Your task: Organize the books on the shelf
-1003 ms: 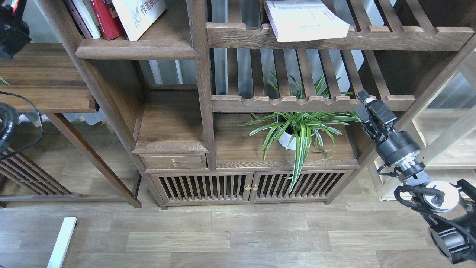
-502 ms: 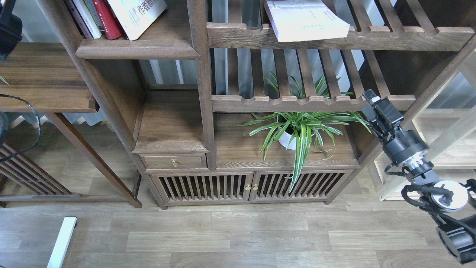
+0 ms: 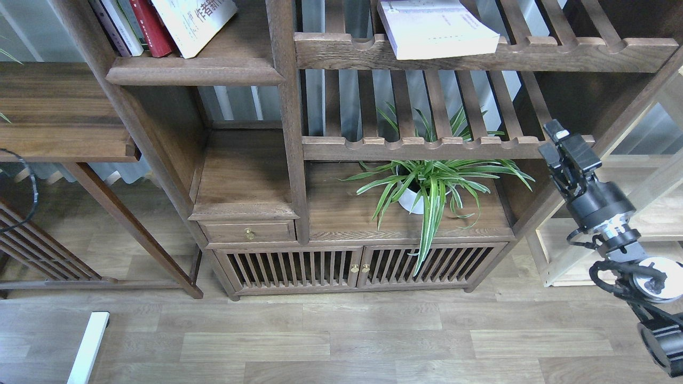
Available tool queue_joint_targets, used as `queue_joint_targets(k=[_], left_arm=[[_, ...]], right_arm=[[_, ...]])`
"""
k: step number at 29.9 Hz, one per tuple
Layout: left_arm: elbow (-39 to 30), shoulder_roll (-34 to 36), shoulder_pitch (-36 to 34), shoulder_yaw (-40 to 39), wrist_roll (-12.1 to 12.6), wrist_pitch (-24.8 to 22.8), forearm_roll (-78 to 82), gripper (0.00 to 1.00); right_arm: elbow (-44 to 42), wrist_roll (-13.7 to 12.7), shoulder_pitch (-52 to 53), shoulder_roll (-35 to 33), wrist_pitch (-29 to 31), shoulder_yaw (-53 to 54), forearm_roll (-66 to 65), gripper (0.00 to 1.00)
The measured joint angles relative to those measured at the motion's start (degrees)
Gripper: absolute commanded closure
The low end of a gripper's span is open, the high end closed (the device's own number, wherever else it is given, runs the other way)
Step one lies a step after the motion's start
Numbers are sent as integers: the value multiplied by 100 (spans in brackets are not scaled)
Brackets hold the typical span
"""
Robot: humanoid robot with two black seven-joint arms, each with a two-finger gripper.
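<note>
Wooden floorboards (image 3: pixel 341 341) ran beneath a large dark bookcase, whose solid shelf (image 3: pixel 195 71) with its rounded front edge was seen at the upper left. On that shelf the red book (image 3: pixel 151 28) was stood among other spines, and the white book with blue characters (image 3: pixel 195 21) was leaned against it at a slant, presumably because nothing propped it from the right. The pale lavender book (image 3: pixel 435 29) was laid flat on a slatted rack (image 3: pixel 480 53) to the right, its corner overhanging the scalloped rail, and so was judged to be not yet put away. A potted plant (image 3: pixel 432 186) was set on the cabinet top below.

The right hand (image 3: pixel 566 153) was held up near the right end of the lower rack, well apart from the lavender book and carrying nothing; whether its fingers were parted could not be told. The left hand was not seen. A reach up to the lavender book was judged the likely next step.
</note>
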Motion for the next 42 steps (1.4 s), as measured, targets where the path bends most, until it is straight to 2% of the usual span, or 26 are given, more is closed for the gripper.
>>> queue_joint_targets(k=[7, 12, 16, 20, 23, 29, 36, 42], left_arm=[[-1102, 364, 1077, -762, 0, -50, -290, 37], [-1609, 355, 1814, -1380, 0, -264, -870, 27], [-1671, 327, 2455, -1678, 0, -1209, -1873, 24], [-1653, 310, 3141, -1701, 0, -2511, -2643, 14], [-1630, 126, 3699, -1622, 0, -3186, -2911, 9], [-1559, -845, 4521, -1584, 0, -3346, -2999, 3], [-1556, -2405, 5104, -1504, -54, -3348, -2977, 2], [-1534, -2692, 5759, -1237, -166, -3348, -2954, 2]], right_arm=[[0, 0, -150, 16, 0, 26, 0, 16], [47, 1, -171, 15, 0, 108, 34, 17], [211, -10, -200, -77, 0, 149, 165, 17], [460, -12, -245, -259, 0, 157, 628, 20], [618, -12, -343, -442, 0, 153, 1132, 20], [911, 61, -391, -946, 0, 144, 1813, 20], [1308, 557, -102, -953, 0, 518, 2918, 20], [1470, 632, 208, -899, -121, 587, 3170, 24]])
